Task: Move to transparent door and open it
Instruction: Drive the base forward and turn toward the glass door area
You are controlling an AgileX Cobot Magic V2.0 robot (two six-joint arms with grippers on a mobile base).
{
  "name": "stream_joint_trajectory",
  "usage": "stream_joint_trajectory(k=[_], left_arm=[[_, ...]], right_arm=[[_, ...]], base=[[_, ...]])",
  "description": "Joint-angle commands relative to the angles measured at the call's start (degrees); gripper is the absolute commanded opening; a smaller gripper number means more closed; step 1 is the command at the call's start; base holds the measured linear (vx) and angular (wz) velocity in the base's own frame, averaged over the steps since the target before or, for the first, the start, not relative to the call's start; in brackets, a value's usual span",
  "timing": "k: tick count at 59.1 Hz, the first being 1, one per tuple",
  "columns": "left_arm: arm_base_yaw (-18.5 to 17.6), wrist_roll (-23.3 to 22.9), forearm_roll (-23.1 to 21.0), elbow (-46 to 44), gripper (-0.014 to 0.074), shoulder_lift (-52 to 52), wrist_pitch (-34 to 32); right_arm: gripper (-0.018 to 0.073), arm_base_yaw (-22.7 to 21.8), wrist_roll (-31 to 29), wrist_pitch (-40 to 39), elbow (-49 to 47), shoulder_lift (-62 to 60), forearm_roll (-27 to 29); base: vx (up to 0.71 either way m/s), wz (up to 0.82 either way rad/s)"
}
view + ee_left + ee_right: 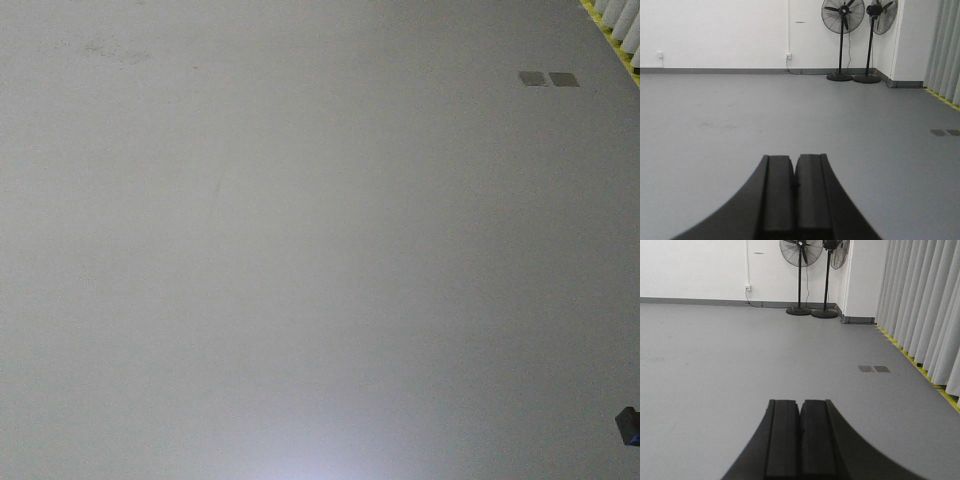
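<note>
The transparent door is out of view in every frame. My left gripper (794,158) is shut with nothing between its black fingers, held level above the grey floor and pointing toward the far white wall. My right gripper (800,402) is likewise shut and empty, aimed the same way over the floor. The front view shows mostly grey floor (300,250) with a small dark piece of the robot (628,425) at the lower right edge.
Two black pedestal fans (842,30) (875,25) stand by the far wall near a white corner. Pale curtains (925,305) hang along the right side above a yellow floor line (920,372). Two dark floor plates (874,369) lie near the curtains.
</note>
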Motion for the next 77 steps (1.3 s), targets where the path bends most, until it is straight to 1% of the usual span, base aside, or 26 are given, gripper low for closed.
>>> stream_joint_trajectory(k=[1,23,56,77], left_arm=[[-0.33,-0.51,-0.36,0.74,-0.0006,-0.85,-4.74],[-0.33,-0.51,-0.36,0.74,-0.0006,-0.85,-4.74],[-0.33,-0.51,-0.36,0.74,-0.0006,-0.85,-4.74],[-0.33,-0.51,-0.36,0.74,-0.0006,-0.85,-4.74]], right_arm=[[-0.0006,-0.24,-0.59,-4.44,0.17,-0.88,-0.36],[-0.0006,-0.24,-0.59,-4.44,0.17,-0.88,-0.36],[-0.0006,-0.24,-0.59,-4.44,0.17,-0.88,-0.36],[-0.0006,-0.24,-0.59,-4.44,0.17,-0.88,-0.36]], base=[[0.19,0.05],[0.25,0.01],[0.35,-0.03],[0.39,0.14]])
